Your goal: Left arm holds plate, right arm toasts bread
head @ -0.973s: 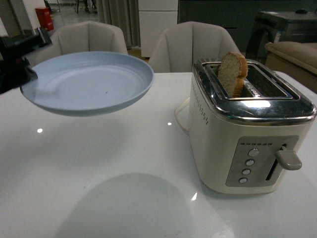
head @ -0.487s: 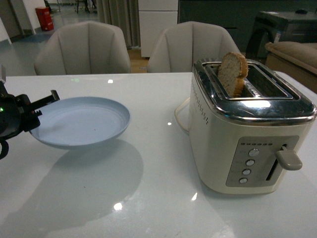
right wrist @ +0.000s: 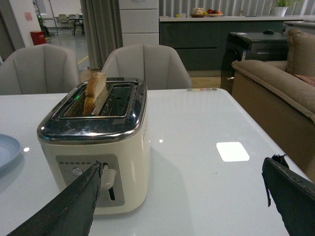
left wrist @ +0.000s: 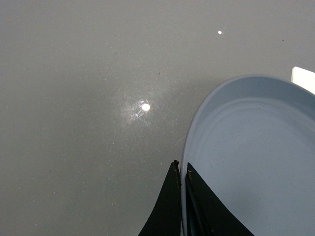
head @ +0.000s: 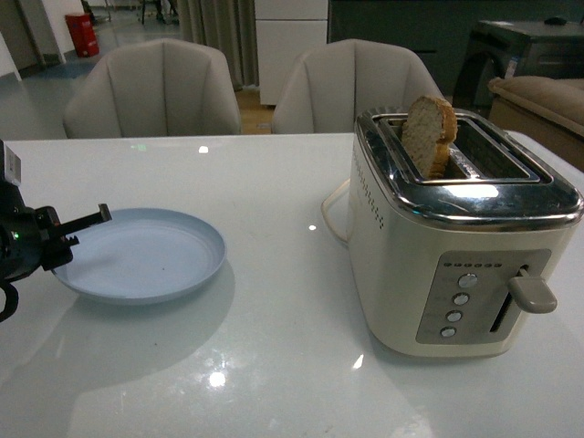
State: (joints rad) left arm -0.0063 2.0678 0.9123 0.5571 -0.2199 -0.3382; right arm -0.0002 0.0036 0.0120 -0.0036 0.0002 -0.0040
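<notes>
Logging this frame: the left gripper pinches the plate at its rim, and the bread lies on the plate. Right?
Not quite. The left gripper does pinch the plate at its rim, but the bread stands in a slot of the toaster, not on the plate, as the front view shows.

Glossy white table [head: 274,365], matt pale blue plate [head: 146,265], smooth cream toaster [head: 401,265] with mirror-polished metal top, rough grainy bread [head: 427,137], cloth-covered chairs [head: 155,91].

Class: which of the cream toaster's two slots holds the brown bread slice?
The slot nearer the round pale blue plate: the brown bread slice stands in it. The other slot is empty.
</notes>
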